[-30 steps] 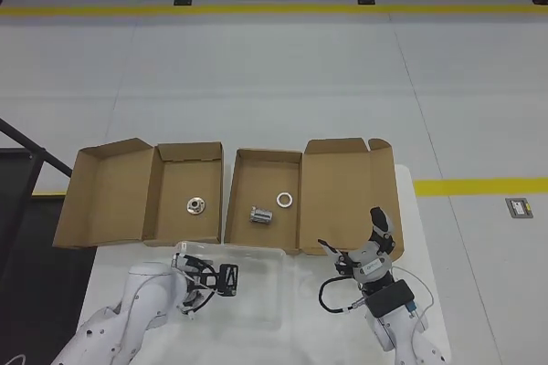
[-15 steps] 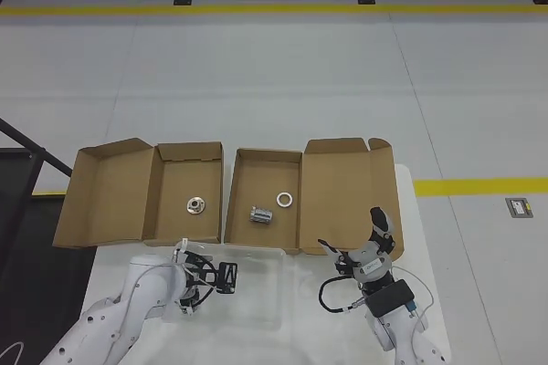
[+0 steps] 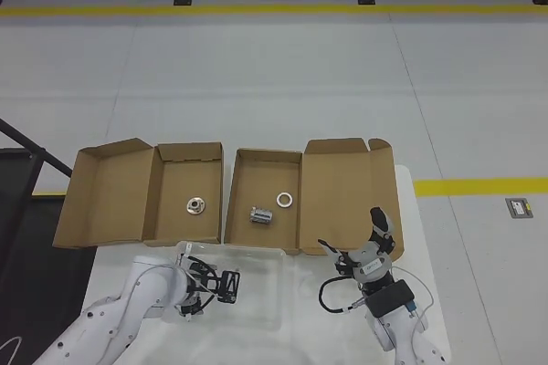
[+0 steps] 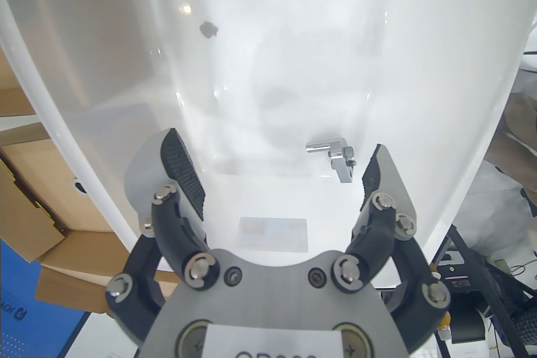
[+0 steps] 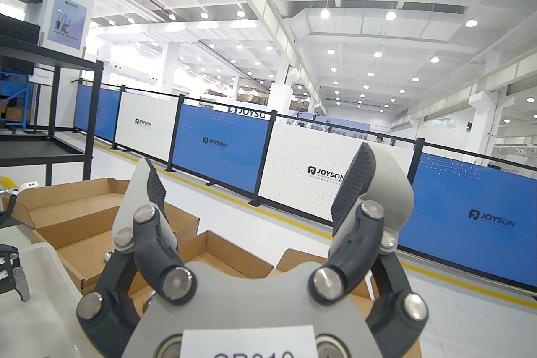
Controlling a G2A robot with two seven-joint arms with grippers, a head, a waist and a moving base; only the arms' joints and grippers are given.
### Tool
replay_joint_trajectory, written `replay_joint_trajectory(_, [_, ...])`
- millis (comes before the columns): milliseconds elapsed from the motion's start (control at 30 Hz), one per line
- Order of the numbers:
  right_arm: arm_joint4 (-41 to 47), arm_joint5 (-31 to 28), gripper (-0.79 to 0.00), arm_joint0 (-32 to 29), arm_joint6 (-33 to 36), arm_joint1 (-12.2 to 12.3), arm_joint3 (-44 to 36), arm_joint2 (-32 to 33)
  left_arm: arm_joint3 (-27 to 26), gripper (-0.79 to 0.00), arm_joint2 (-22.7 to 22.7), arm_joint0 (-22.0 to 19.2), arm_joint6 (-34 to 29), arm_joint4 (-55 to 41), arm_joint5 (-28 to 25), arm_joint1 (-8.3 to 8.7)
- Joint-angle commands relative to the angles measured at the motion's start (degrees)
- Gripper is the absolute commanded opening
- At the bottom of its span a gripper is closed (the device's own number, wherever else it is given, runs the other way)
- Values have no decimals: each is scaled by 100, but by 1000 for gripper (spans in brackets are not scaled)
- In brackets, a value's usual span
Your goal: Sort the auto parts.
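At the left of the top view, the left cardboard box (image 3: pixel 187 187) lies open on the white table (image 3: pixel 416 274), its lid flap spread out to the left. A round flanged metal disc (image 3: pixel 194 205) sits on its floor, toward the lower right. Just below this box, in the lower left of the frame, the left gripper (image 3: pixel 226 282) hangs over the left part of the clear plastic bin (image 3: pixel 260 297). Its jaws stand apart with nothing between them.

The left wrist view shows the same gripper (image 4: pixel 277 171) pointing down into the bin (image 4: pixel 84 91). A small silver bracket-like part (image 4: pixel 335 159) lies on the bin floor close to one ribbed pad (image 4: pixel 369 177), apart from it. A tiny dark piece (image 4: pixel 207 29) lies farther off on the floor, and a pale label (image 4: pixel 272 234) shows near the gripper's base.

At the centre of the top view, the right cardboard box (image 3: pixel 265 173) sits just beside the left one, its flap opened to the right. It holds a short metal cylinder (image 3: pixel 261 215) and, up and right of that, a metal ring (image 3: pixel 284 198), the two apart.

In the lower right, the right gripper (image 3: pixel 354 234) is held over the near edge of that flap, tilted upward, its jaws wide apart and empty. Its own wrist view has the gripper (image 5: pixel 256 162) aimed above the boxes (image 5: pixel 84 208) toward the hall.
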Motion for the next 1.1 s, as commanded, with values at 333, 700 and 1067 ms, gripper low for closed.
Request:
replay_joint_trajectory(333, [0, 0, 0, 0, 0, 0, 0, 0, 458, 0, 1373, -1085, -1, -669, 0, 407])
replay_joint_trajectory(700, [0, 0, 0, 0, 0, 0, 0, 0, 793, 0, 2608, -1951, -366, -1426, 365, 372])
replay_joint_trajectory(1067, [0, 0, 0, 0, 0, 0, 0, 0, 976, -25, 3499, -2597, -907, -2218, 907, 204])
